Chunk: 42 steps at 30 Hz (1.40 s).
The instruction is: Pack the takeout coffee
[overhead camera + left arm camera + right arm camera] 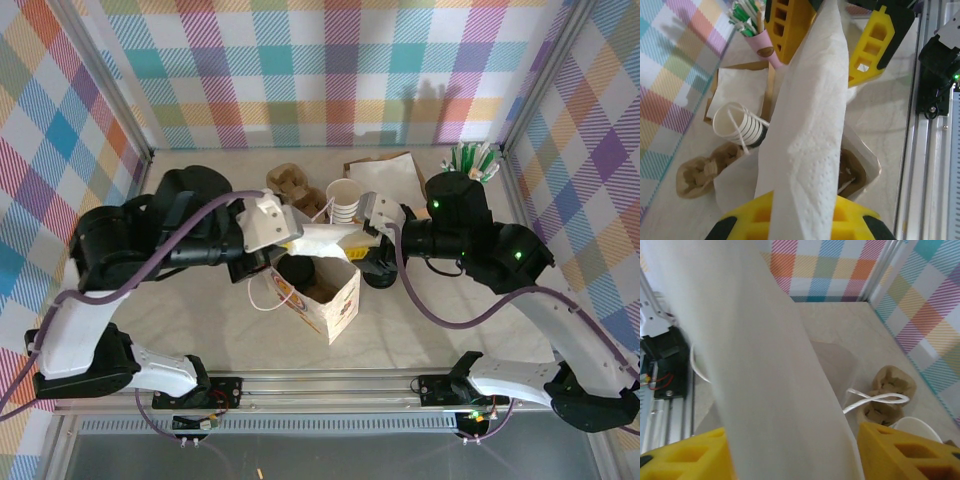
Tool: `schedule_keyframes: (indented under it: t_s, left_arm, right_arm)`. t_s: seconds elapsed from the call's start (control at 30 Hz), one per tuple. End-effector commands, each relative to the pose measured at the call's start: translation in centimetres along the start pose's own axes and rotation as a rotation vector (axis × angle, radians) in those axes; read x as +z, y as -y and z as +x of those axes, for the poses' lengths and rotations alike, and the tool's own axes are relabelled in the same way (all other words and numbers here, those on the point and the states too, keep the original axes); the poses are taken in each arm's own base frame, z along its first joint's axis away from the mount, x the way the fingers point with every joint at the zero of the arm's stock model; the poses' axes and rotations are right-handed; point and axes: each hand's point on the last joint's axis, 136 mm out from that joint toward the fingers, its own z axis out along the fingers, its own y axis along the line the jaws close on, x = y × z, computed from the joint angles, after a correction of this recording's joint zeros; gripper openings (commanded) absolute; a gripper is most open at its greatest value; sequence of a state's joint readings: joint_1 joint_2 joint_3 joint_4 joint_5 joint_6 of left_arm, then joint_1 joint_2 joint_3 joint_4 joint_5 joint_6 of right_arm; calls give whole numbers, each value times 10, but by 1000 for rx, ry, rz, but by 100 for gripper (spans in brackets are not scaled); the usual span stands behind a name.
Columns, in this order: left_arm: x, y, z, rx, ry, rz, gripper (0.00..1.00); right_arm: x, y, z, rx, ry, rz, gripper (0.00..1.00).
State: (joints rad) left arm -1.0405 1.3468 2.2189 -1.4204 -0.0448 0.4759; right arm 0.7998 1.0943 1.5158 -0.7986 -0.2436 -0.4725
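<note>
Arms both reach inward over paper bag [335, 295]; left gripper [800, 220] clenched on napkin [810, 130]; right gripper [795, 450] released, napkin passing between its spread fingers.

Takeout coffee [297, 272], round black lid upward, upright inside the open white paper bag [342, 303], cup body hidden

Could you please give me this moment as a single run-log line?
stage: napkin over bag | left hand: shut on napkin | right hand: open around napkin | bag: upright, top open
</note>
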Motion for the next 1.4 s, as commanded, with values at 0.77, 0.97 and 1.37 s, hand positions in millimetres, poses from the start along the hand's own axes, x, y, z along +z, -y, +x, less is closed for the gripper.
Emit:
schedule_keyframes:
  t_s: [0.77, 0.97, 1.37]
  left_arm:
    - [-17, 11, 101, -399, -419, -84, 0]
    - [-17, 21, 116, -410, -457, -47, 0]
    - [6, 38, 113, -361, -522, 97, 0]
  right_arm:
    - [-10, 50, 28, -108, -61, 338, 63]
    - [-6, 53, 31, -120, -71, 346, 63]
    - [-4, 48, 30, -80, -56, 317, 62]
